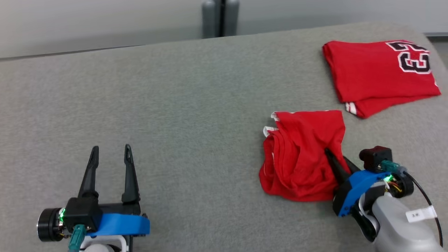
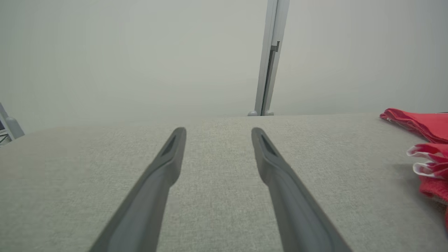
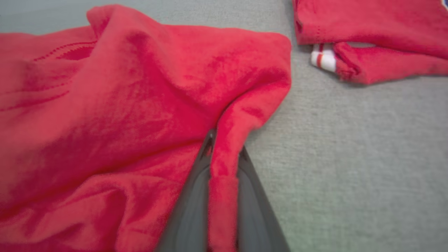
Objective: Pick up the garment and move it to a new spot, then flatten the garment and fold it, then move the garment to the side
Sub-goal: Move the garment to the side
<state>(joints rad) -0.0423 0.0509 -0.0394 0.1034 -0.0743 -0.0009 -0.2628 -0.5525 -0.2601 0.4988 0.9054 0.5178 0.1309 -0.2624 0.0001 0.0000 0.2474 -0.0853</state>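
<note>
Pinching a fold of the crumpled red garment [image 1: 297, 157], right gripper [image 1: 330, 155] has its jaws narrow on soft cloth, near the desk's [image 1: 196, 105] right edge. Folded numbered jersey [image 1: 378, 73] at far right corner. Left gripper [image 1: 111, 150] jaws wide; grey woven surface open leftward.

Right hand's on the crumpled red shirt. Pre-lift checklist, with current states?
1. Grip: right hand shut on a fold of the crumpled garment: ok.
2. Layers pinched, one or several: cannot tell.
3. Neighbour: folded jersey lies apart from the crumpled garment, grey showing between them: ok.
4. Other arm: left hand open, off the cloth: ok.
5. Landing room: grey surface bare to the left of the garment: ok.
</note>
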